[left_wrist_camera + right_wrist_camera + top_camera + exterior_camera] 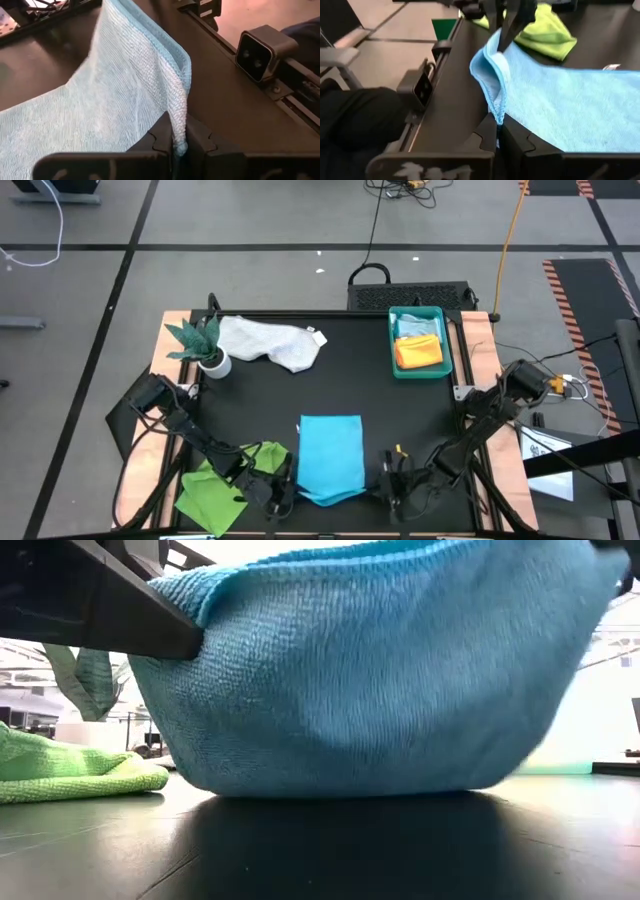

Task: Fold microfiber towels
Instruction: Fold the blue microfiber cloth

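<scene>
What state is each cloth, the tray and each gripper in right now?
Bright turquoise-blue microfiber towel: near edge lifted by both grippers.
Lime green microfiber towel: crumpled, at the table's near left.
White-grey microfiber towel: rumpled, unfolded.
Teal plastic tray: holds orange towel and pale blue towel.
Left gripper: shut on a towel corner.
Right gripper: shut on the other corner.

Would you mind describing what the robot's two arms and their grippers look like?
Both arms are dark, near-black jointed links with cables running along them. The left gripper and right gripper each end in two flat, matt black fingers with stepped, notched inner edges. The right arm carries a small yellow-orange fitting near its base, beside white cabling.
</scene>
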Controlling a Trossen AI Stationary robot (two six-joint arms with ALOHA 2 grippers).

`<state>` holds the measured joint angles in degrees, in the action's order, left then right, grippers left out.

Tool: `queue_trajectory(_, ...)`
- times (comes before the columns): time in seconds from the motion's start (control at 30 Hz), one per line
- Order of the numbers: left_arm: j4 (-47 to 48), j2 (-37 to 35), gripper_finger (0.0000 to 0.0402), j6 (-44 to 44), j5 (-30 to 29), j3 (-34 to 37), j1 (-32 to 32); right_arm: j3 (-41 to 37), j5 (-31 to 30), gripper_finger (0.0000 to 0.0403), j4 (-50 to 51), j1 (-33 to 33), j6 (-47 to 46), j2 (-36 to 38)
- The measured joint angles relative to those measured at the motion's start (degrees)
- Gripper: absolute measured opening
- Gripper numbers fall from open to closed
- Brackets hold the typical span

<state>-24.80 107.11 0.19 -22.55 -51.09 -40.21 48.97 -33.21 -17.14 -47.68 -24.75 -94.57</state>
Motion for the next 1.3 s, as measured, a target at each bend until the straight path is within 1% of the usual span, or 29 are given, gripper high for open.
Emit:
queue_trajectory(0.23,0.04,-0.02,0.0007,-0.31,-0.04,0.0,0.04,0.0,0.15,0.0001,0.51,0.0,-0.11,0.59)
queue_trajectory(0.33,0.07,-0.02,0.0015,-0.38,-0.06,0.0,0.04,0.0,0.2,0.0001,1.1,0.33,-0.65,0.59)
queue_trajectory(0.43,-0.03,-0.02,0.0022,-1.28,-0.06,0.0,0.04,0.0,0.28,0.0,1.7,0.4,-3.2,0.59)
queue_trajectory(0.53,-0.35,-0.02,0.0011,-3.08,0.33,0.0,0.04,0.0,0.92,0.0,3.34,0.38,-5.86,0.59)
queue_trajectory(0.63,-0.7,-0.02,0.0008,-4.0,2.09,0.0,0.04,0.0,3.18,0.0,3.37,0.4,-5.44,0.59)
queue_trajectory(0.73,-1.6,-0.02,0.0016,-4.16,2.97,0.0,0.02,0.0,3.44,0.0,3.29,0.4,-4.69,0.59)
queue_trajectory(0.83,-1.63,-0.02,0.0011,-4.19,2.98,0.0,0.04,0.0,3.46,0.0,3.25,0.4,-4.59,0.59)
queue_trajectory(0.87,-1.86,-0.02,0.0008,-4.37,2.98,0.0,-0.01,0.0,4.09,0.0,3.29,0.37,-5.06,0.59)
queue_trajectory(0.93,-2.63,-0.02,0.0006,-5.76,3.23,0.01,-0.2,0.0,9.87,0.0,2.41,0.38,-6.81,0.05)
queue_trajectory(1.0,-3.45,-0.02,0.001,-7.33,6.46,0.01,-0.4,0.0,14.35,0.0,-0.67,0.0,-8.93,-1.99)
queue_trajectory(1.07,-4.75,0.22,0.0015,-8.81,10.7,0.0,-0.5,0.0,17.33,0.0,-4.11,-0.22,-9.93,-4.57)
queue_trajectory(1.13,-5.36,0.43,0.0017,-9.32,13.19,-0.01,-0.61,0.04,19.49,0.0,-7.54,-0.1,-10.53,-6.71)
queue_trajectory(1.23,-5.95,0.41,0.0009,-9.18,12.87,0.0,-0.65,0.02,18.67,0.0,-8.0,0.46,-10.2,-7.82)
queue_trajectory(1.3,-4.55,-0.39,0.0006,-9.88,10.24,0.04,-0.52,0.01,15.03,0.0,-6.92,0.67,-8.93,-7.43)
